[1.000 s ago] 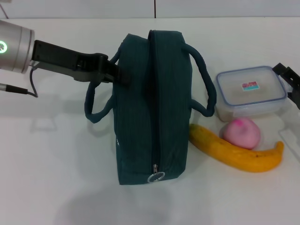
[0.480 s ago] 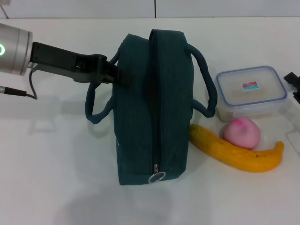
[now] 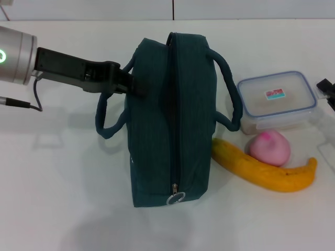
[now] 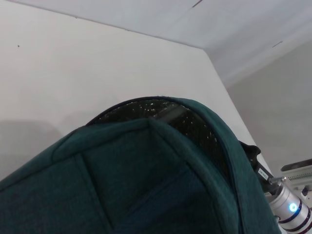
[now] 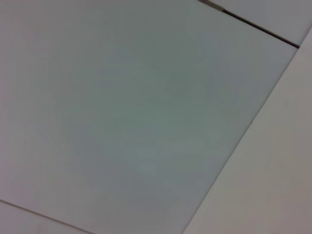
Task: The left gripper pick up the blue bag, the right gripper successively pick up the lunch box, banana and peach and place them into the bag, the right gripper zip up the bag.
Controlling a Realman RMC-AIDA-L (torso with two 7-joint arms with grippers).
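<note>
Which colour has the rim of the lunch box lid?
Blue: the lunch box has a clear lid with a blue rim, seen best in the head view.

The white surface [image 3: 63,178] carries a dark teal bag [image 3: 170,120] standing at centre. To its right lie a lidded lunch box [image 3: 276,101] farther back, a pink peach [image 3: 269,148] and a banana [image 3: 264,168] nearer.

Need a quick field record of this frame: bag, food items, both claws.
bag: blue bag upright on table, zipper pull at its near end
left claw: left claw at bag's left side by the handle
right claw: right claw at frame edge beside lunch box, grip unclear
lunch box: lunch box right of bag, lid on
banana: banana on table, nearest
peach: peach touching banana
</note>
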